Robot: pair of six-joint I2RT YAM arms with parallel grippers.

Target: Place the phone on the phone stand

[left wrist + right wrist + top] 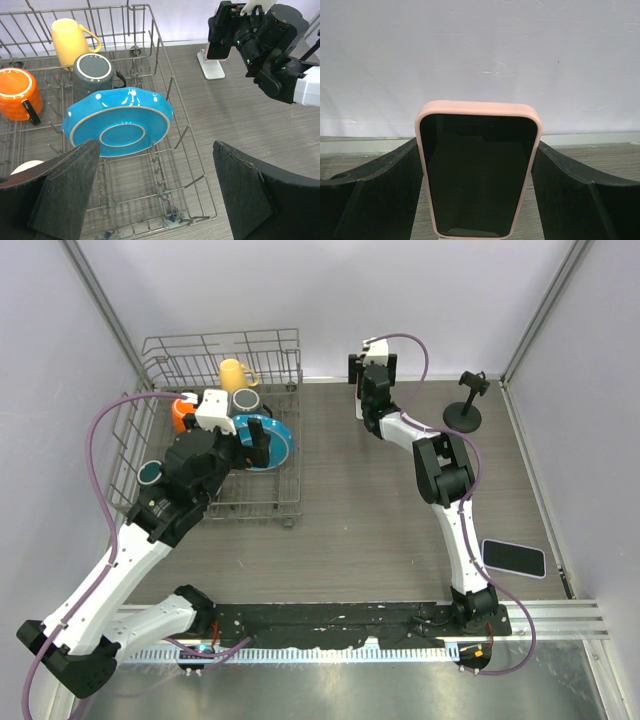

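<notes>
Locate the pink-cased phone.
Left wrist view, top right: phone held by the right gripper, at the white stand, right of the dish rack.

Pink case on phone (pixel 479 175), screen black. White phone stand (pixel 214 71). Bright blue plate (pixel 120 122); yellow mug (pixel 70 40), orange mug (pixel 17 95), grey mug (pixel 92 75). Grey woodgrain counter (pixel 350 540).

Rack (pixel 220 338) far left, plate (pixel 120 122) inside. Phone (pixel 477 175) between right fingers (pixel 370 195) at stand (pixel 212 70), far centre. Second phone (pixel 513 558) near right.
</notes>
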